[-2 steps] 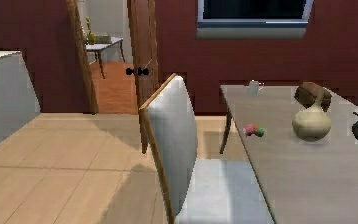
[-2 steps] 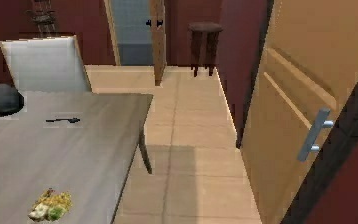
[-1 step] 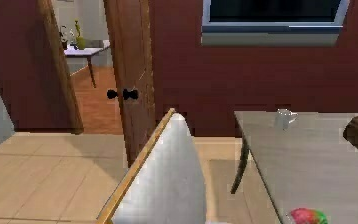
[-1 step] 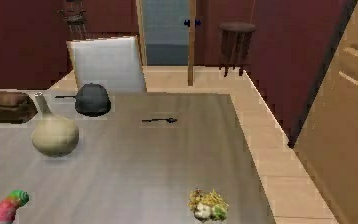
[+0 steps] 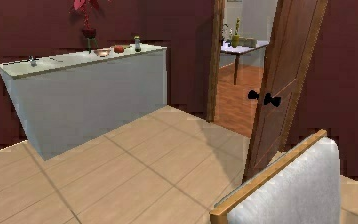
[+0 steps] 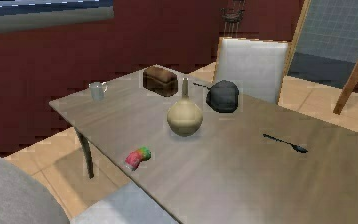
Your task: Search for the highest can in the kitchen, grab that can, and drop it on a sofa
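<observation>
Step in hand, by my judgement: the search. Nothing is fetched yet.

Forward view, from the left: a long white counter with a pale top [image 5: 87, 95] carries a red-flowered plant in a dark pot [image 5: 87, 25] and several small items [image 5: 104, 51], too small for me to name. Whether a can is among them I cannot tell. Further right, a brown wooden door [image 5: 287, 80] stands ajar onto another room.

Arm side view, from the left: a grey-brown wooden table [image 6: 237, 170] bears a light grey mug [image 6: 98, 91], a small red-and-green object [image 6: 138, 157], a tan round-bodied vase with a narrow neck [image 6: 185, 115] and a dark rounded lump [image 6: 223, 96]. None reads as a can.

The gripper's state I cannot tell.

Next move, as I judge it: drive nearer the counter and inspect its items.
</observation>
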